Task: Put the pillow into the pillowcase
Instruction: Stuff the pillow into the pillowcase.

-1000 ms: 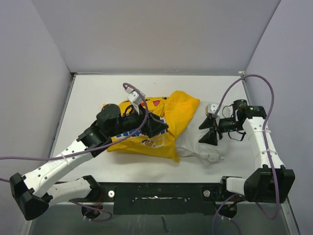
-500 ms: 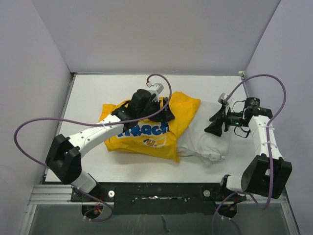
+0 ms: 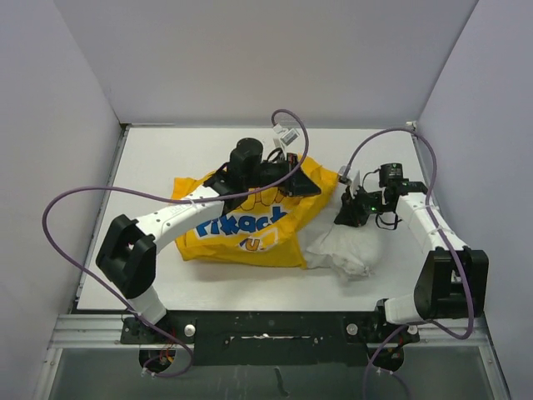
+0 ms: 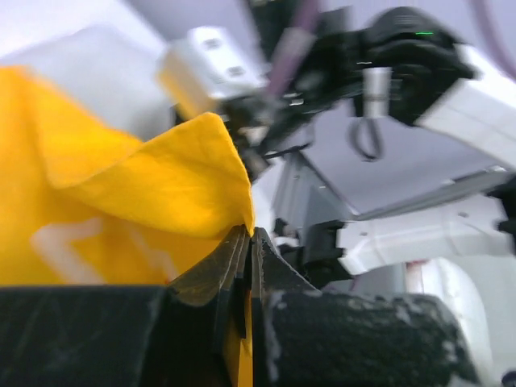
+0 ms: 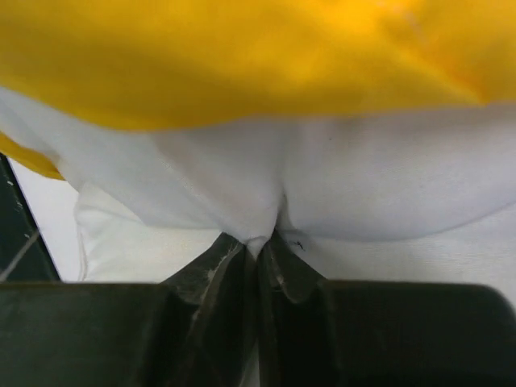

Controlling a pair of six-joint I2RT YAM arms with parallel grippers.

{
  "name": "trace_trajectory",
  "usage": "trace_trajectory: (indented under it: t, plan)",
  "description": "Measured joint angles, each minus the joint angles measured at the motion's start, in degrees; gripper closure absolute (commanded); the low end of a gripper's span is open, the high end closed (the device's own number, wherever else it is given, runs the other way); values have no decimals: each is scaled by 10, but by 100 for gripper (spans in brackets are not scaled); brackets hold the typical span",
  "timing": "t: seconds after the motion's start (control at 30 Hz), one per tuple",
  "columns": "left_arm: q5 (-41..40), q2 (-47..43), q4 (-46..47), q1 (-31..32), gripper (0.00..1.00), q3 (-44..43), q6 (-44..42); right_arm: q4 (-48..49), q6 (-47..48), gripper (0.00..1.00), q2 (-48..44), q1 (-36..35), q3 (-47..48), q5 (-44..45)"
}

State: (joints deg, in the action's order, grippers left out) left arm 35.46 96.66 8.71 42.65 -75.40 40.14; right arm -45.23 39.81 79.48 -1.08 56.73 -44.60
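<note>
Top external view: the pillow lies on the desk, one end seemingly under the pillowcase mouth; left gripper jaws clench its yellow hem, right gripper jaws pinch a thin pillow fold that pushing could slip free.

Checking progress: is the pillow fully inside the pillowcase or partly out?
Partly out. The pillow's end shows bare beside the pillowcase, pinched by the right gripper; the left gripper grips the yellow edge.

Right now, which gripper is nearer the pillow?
Right. The right gripper pinches the pillow; the left gripper is shut on the pillowcase edge, near the pillow but not on it.
</note>
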Motion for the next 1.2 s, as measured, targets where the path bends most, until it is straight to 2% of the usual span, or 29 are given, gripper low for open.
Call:
trace_trajectory:
  t: [0.1, 0.17, 0.23, 0.3, 0.37, 0.4, 0.5, 0.6, 0.7, 0.73, 0.87, 0.93, 1.03, 1.1, 1.2]
  plan:
    - [47, 1, 70, 0, 100, -21, 40, -2, -17, 96, 15, 3, 23, -50]
    - [77, 1, 142, -1, 100, -33, 79, 17, -50, 96, 16, 15, 40, -120]
    - [101, 0, 206, -2, 100, -34, 113, 87, -120, 97, 8, 30, 42, -183]
    - [115, -2, 272, -2, 100, -16, 142, 209, -216, 96, -10, 45, 22, -225]
    - [123, -16, 327, -2, 100, 39, 156, 306, -275, 87, -31, 54, -13, -249]
    - [127, -22, 349, -1, 100, 77, 159, 322, -280, 83, -37, 54, -27, -257]
    - [133, -22, 382, 2, 83, 184, 165, 277, -217, 75, -30, 41, -45, -267]
    - [141, -16, 380, 7, 64, 274, 163, 126, -73, 66, 3, 37, -7, -263]
    - [143, -21, 336, 14, 48, 301, 130, -42, 97, 59, 39, 50, 68, -261]
    - [140, -32, 307, 17, 39, 301, 107, -85, 139, 57, 40, 63, 84, -260]
    - [88, -154, 123, 23, 10, 292, -25, -174, 218, 44, 17, 145, 116, -257]
    - [33, -235, 37, 23, 6, 261, -87, -169, 199, 36, -13, 180, 113, -237]
    - [-41, -290, -34, 23, 7, 186, -143, -99, 116, 33, -73, 184, 86, -198]
    - [-98, -274, -85, 25, 9, 97, -169, -42, 40, 33, -108, 182, 68, -171]
    - [-196, -189, -162, 44, 9, -59, -195, 40, -71, 33, -123, 179, 59, -147]
